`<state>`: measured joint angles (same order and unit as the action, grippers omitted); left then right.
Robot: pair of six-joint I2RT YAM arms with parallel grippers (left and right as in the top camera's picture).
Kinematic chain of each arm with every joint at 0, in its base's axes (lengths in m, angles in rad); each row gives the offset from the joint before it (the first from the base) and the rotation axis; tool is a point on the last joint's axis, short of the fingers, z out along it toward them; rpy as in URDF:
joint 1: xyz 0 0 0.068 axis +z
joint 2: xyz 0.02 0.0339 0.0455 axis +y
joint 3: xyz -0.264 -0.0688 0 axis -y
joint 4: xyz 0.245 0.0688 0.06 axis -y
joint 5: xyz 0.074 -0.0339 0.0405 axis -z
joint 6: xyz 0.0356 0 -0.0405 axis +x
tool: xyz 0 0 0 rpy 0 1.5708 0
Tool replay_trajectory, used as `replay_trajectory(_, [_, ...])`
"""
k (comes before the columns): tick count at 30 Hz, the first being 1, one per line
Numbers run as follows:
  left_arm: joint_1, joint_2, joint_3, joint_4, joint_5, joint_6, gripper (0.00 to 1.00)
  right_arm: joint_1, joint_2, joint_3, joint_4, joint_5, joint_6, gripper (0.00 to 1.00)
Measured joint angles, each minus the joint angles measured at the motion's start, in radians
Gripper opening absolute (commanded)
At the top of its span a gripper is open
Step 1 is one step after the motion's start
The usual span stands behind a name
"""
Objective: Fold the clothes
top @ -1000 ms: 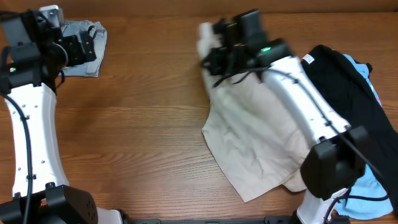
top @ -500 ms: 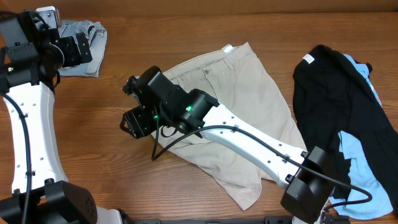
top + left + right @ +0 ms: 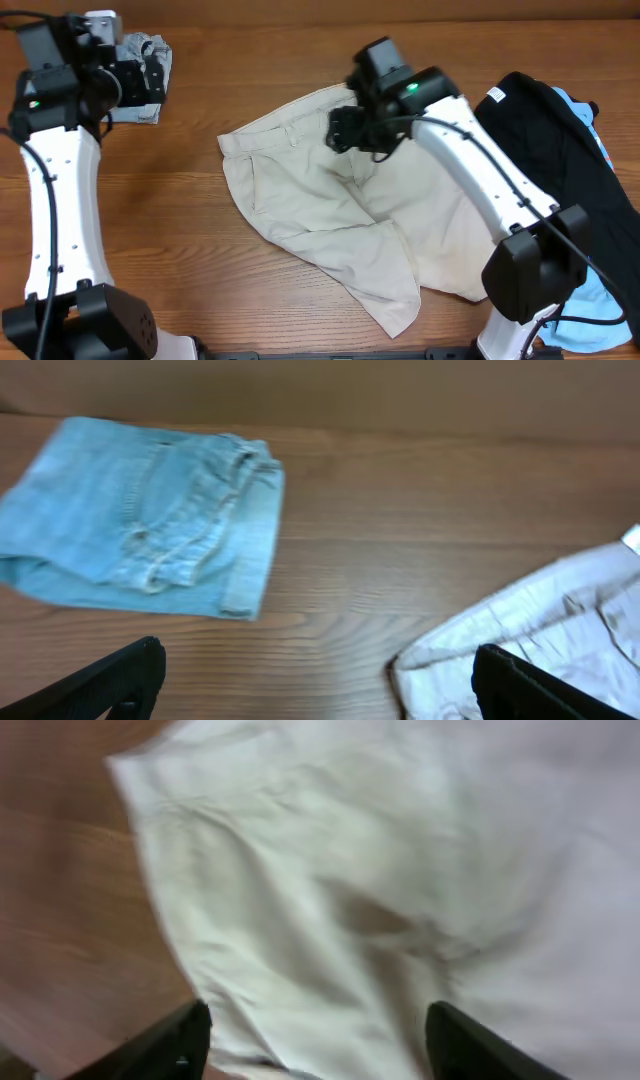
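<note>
Overhead: the khaki shorts (image 3: 330, 230) lie spread out mid-desk (image 3: 180, 250), with the black garment (image 3: 560, 170) just right of them and the denim shorts (image 3: 140, 75) well to their left.
Left wrist: the left claw (image 3: 315, 675) gapes wide and empty, between the denim shorts and the khaki shorts.
Right wrist: the right claw (image 3: 320, 1030) is spread wide and empty above the khaki shorts.

Left hand (image 3: 320, 685), right hand (image 3: 320, 1038): fingers wide apart

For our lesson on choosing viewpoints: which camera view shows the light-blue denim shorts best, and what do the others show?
The left wrist view: the denim shorts lie large and unobstructed, seams visible. Overhead they are small, at the far-left corner, partly hidden by the left arm. The right wrist view shows khaki shorts, no denim.
</note>
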<state>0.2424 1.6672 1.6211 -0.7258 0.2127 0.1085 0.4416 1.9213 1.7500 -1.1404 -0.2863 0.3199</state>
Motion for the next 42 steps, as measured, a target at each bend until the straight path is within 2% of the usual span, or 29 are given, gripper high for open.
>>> replay_trajectory(5, [-0.018,0.045,0.000,-0.011,0.010,0.003,1.00,-0.045,-0.020,-0.098,-0.092,0.021,-0.100,0.76])
replay_trajectory(12, [-0.018,0.074,0.000,-0.037,0.012,0.003,1.00,-0.048,-0.021,-0.338,-0.071,0.029,-0.189,0.75])
replay_trajectory(16, [-0.018,0.074,0.000,-0.037,0.012,0.003,1.00,-0.048,-0.021,-0.393,-0.036,0.029,-0.220,0.74])
replay_trajectory(18, [-0.018,0.074,0.000,-0.037,0.011,0.003,1.00,-0.048,-0.021,-0.420,0.000,0.029,-0.247,0.68])
replay_trajectory(20, [-0.018,0.074,0.000,-0.037,0.012,0.003,1.00,-0.048,-0.021,-0.441,0.020,0.028,-0.260,0.57])
replay_trajectory(22, [-0.018,0.074,0.000,-0.037,0.011,0.003,1.00,-0.048,-0.021,-0.459,0.023,0.029,-0.273,0.39])
replay_trajectory(23, [-0.018,0.074,0.000,-0.037,0.011,0.003,1.00,-0.048,-0.021,-0.467,0.017,0.027,-0.270,0.26])
replay_trajectory(25, [-0.018,0.074,0.000,-0.037,0.011,0.003,1.00,-0.048,-0.021,-0.474,-0.005,0.023,-0.279,0.12])
replay_trajectory(30, [-0.018,0.074,0.000,-0.037,0.011,0.003,1.00,-0.048,-0.021,-0.469,-0.058,0.013,-0.291,0.04])
replay_trajectory(37, [-0.018,0.074,0.000,-0.036,-0.008,0.003,0.99,-0.031,-0.081,-0.389,-0.171,-0.022,-0.303,0.04])
replay_trajectory(42, [-0.016,0.074,0.000,-0.027,-0.023,0.002,0.99,0.100,-0.200,-0.370,-0.188,-0.100,-0.306,0.04])
